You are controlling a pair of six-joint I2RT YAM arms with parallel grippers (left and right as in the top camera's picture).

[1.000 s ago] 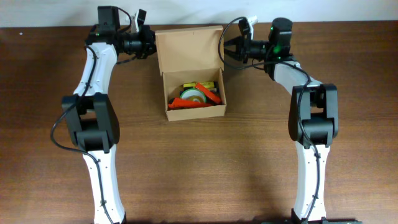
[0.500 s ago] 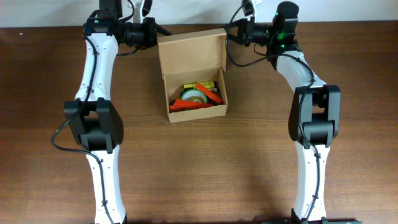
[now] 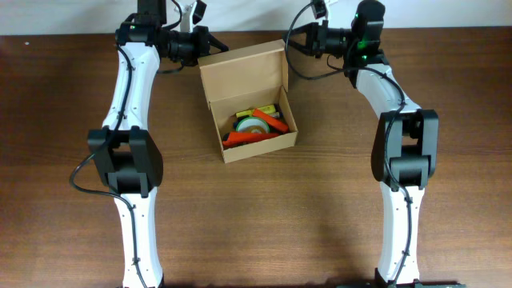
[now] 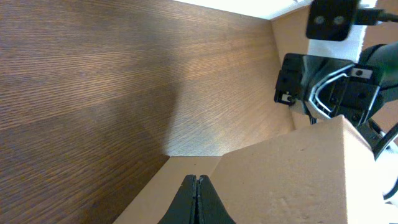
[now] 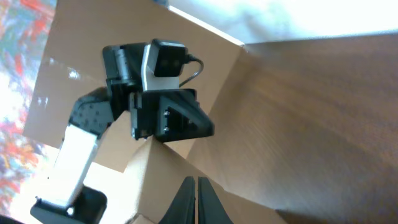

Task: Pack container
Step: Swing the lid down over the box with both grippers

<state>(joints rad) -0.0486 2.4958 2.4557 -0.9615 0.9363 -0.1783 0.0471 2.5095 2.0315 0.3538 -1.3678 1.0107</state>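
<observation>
The container [image 3: 258,145], a brown cardboard box, sits mid-table slightly skewed, with its flap lid [image 3: 242,69] standing up at the back. Inside lie a green tape roll [image 3: 251,124], an orange strip [image 3: 258,135] and a yellow item [image 3: 269,110]. My left gripper [image 3: 217,48] is shut with nothing in it, at the lid's upper left corner. The left wrist view shows its closed tips [image 4: 197,188] over the cardboard lid [image 4: 280,177]. My right gripper [image 3: 290,46], also shut with nothing in it, is at the lid's upper right corner. Its tips [image 5: 193,188] rest against the lid [image 5: 158,183].
Both arms reach from the front of the wooden table [image 3: 320,200] to its far edge, one on each side of the box. A pale wall strip [image 3: 240,16] runs behind the table.
Both grippers have risen a little at the lid's top corners. The box has turned a little counter-clockwise and slid slightly toward the front.
</observation>
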